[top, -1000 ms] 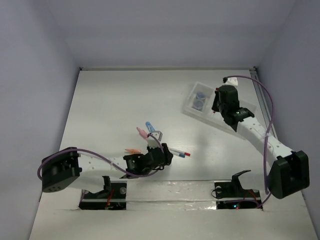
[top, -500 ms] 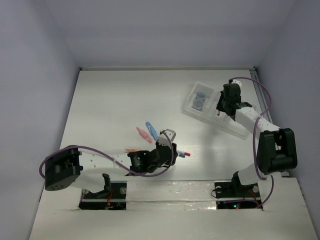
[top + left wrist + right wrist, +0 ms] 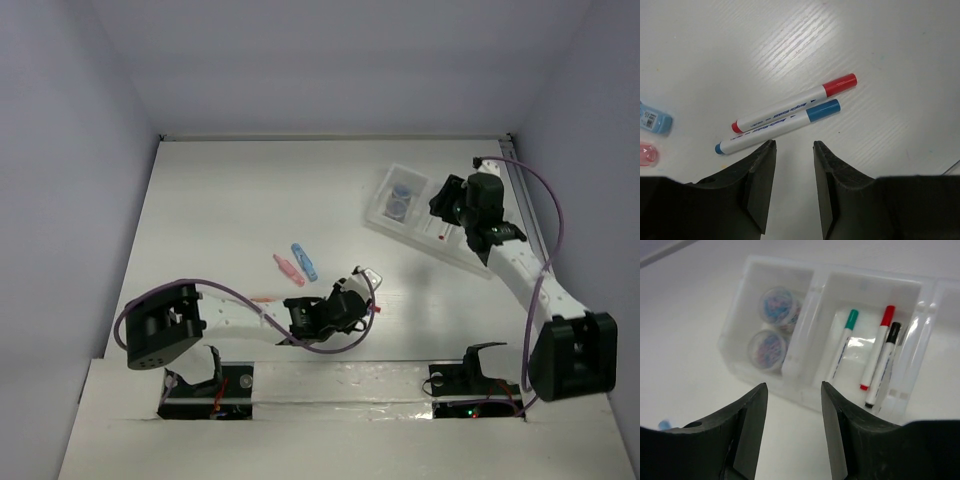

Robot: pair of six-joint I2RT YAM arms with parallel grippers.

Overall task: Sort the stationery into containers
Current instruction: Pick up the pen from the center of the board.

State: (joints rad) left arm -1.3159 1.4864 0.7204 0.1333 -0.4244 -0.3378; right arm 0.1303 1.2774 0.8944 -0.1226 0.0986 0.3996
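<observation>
Ahead of our narrow, empty left gripper (image 3: pixel 794 150), the red-capped white pen (image 3: pixel 795 102) touches the blue-capped white pen (image 3: pixel 778 127); we may pinch both.

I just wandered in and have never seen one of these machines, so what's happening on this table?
Stationery is being sorted into a divided tray. The right hand hangs open and empty above it; three pens lie in its middle compartment, two round discs in the next. The left hand is open over a red-capped pen and a blue-capped pen lying side by side on the table, neither gripped.
</observation>
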